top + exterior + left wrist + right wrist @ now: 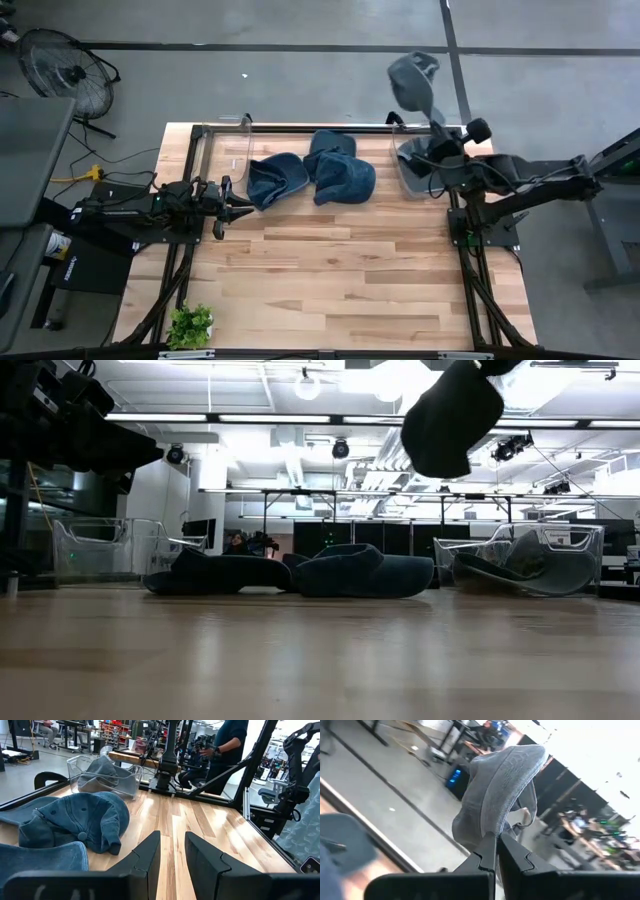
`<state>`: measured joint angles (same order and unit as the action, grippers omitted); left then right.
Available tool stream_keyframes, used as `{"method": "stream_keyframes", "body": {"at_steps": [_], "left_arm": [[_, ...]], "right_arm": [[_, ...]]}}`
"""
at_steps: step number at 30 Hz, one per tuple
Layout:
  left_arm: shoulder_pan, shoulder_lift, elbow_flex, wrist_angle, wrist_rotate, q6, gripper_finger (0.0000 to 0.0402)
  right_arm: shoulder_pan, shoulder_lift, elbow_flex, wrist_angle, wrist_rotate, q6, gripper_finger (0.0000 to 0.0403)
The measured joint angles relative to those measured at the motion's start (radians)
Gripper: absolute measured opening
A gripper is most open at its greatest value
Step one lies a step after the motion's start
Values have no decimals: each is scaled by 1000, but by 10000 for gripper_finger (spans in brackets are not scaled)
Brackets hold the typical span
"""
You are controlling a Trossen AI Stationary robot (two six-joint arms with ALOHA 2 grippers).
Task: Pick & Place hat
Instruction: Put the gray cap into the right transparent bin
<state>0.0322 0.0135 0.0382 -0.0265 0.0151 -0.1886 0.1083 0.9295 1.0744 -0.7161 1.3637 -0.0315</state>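
A grey hat [410, 80] is held high over the table's far right by my right gripper [434, 118], which is shut on it. The low view shows this hat [450, 415] dark against the ceiling, and it fills the right wrist view [502, 785]. Two blue hats [275, 178] [345, 180] [330, 143] lie flat on the far middle of the table. My left gripper [172, 852] is open. It stays raised at the table's left [222, 200], next to the nearest blue hat [75, 822], touching nothing. My right gripper pinches the grey hat by its lower edge [487, 831] between its two fingertips. The hat is lifted clear of the table and stands out beyond the fingers. Its crown [512, 765] bulges and a strap loop [530, 812] hangs at one side.
A clear bin [420, 165] at the far right holds another grey hat [510, 565]. A second clear bin [237, 140] stands at the far left. A small plant [190, 325] sits at the near left corner. A person [227, 745] stands beyond the table. The near half shows bare wood [340, 290].
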Motion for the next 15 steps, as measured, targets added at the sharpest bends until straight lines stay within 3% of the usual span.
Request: {"method": "stream_keyframes", "body": {"at_steps": [10, 15], "left_arm": [[0, 0, 0, 0, 0, 0, 87], [0, 0, 0, 0, 0, 0, 87]], "right_arm": [[45, 7, 5, -16, 189, -319, 0], [63, 7, 5, -16, 207, -537, 0]]}}
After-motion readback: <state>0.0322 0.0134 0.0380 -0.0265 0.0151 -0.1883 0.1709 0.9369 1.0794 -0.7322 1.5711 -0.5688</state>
